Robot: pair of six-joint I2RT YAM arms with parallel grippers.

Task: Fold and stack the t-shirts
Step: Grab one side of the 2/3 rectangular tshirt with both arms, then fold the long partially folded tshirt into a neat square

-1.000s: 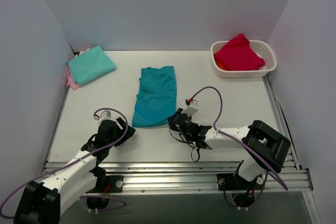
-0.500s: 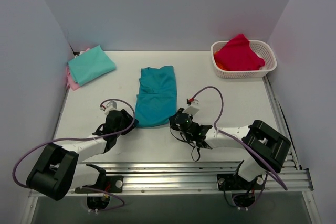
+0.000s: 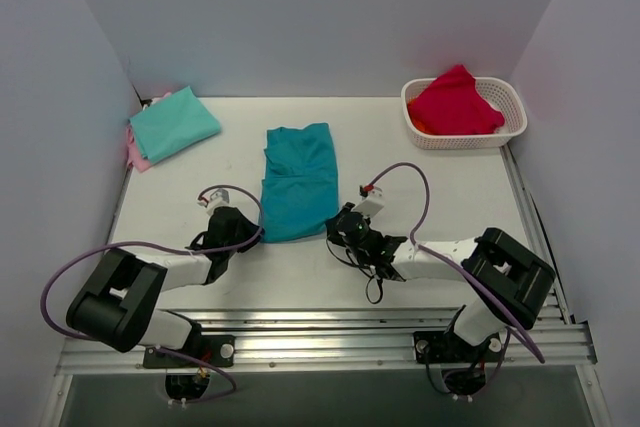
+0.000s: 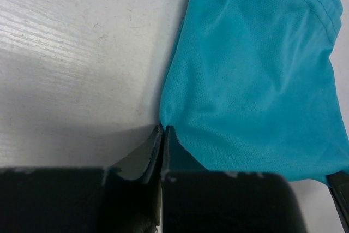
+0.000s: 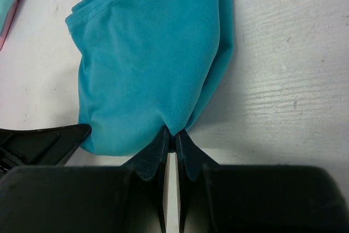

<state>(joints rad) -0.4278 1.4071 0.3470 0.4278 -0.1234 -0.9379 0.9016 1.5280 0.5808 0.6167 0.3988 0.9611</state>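
Reaching low and almost flat over the tabletop (image 3: 420,162), both arms angle inward from the bottom of the overhead view toward the middle. The left hand (image 3: 250,235) sits at the lower left corner of the teal t-shirt (image 3: 298,179), fingers pressed together with the hem corner pinched at their tips. The right hand (image 3: 338,231) is likewise clamped on a bunched fold at the shirt's lower right corner. The teal t-shirt lies mid-frame as a narrow strip, its long axis running from upper to lower frame; which end is the neck I cannot tell. At upper left a folded mint-green t-shirt (image 3: 173,122) rests on a pink t-shirt (image 3: 137,156). A white basket (image 3: 513,123) at upper right holds red cloth (image 3: 455,102).
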